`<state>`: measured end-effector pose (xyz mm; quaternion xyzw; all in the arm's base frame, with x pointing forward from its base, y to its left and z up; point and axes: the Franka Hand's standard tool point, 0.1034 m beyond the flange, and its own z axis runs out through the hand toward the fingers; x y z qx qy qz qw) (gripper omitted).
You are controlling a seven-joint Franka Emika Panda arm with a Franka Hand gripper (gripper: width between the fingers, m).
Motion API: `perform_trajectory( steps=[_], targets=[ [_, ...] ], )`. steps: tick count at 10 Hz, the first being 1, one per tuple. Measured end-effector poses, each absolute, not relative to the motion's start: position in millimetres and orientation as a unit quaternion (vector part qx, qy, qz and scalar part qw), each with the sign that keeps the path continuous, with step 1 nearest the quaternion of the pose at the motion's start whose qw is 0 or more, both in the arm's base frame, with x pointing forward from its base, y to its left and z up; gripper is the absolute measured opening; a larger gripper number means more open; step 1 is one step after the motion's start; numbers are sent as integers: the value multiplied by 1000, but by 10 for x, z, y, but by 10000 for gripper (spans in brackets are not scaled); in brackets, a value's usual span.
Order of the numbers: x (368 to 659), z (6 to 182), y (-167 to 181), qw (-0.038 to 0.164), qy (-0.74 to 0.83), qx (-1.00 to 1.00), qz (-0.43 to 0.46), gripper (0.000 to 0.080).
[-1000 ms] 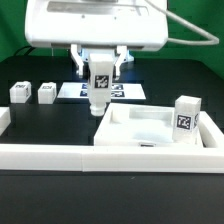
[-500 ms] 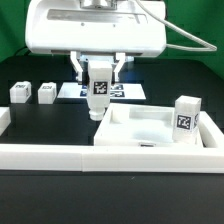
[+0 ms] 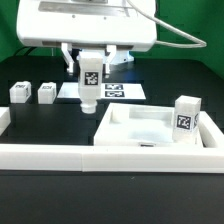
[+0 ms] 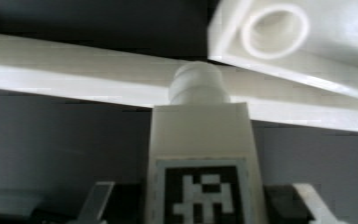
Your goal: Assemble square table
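While the gripper (image 3: pixel 90 72) clamps a leg block (image 3: pixel 89 92) upright above the bench (image 3: pixel 55 125), the square top (image 3: pixel 150 126) lies apart, against the border wall (image 3: pixel 50 156). Judged best: centre the leg's peg (image 4: pixel 195 80) over the corner socket (image 4: pixel 274 32), keep it vertical, then lower gently before any twisting.

- I see a white leg block (image 4: pixel 201 140) mid-picture, with its black-white tag (image 4: pixel 201 195) facing me and a rounded peg (image 4: pixel 197 82) at its far end.
- Beyond it, a long white wall (image 4: pixel 69 65) crosses the dark table (image 4: pixel 51 140).
- The tabletop corner (image 4: pixel 327 65) has a round socket (image 4: pixel 274 35), which lies apart from the peg.
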<state>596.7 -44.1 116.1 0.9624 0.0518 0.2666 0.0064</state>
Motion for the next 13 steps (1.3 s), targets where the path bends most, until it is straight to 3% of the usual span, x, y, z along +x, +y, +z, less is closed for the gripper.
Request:
perform_trajectory(
  steps=[1, 3, 8, 13],
  targets=[
    [5989, 1136, -335, -19, 35, 963, 267, 288],
    [5993, 1128, -189, -41, 13, 963, 267, 288],
    [5914, 876, -113, -32, 0, 966, 256, 288],
    [5886, 815, -173, -15, -6, 968, 250, 288]
  ],
)
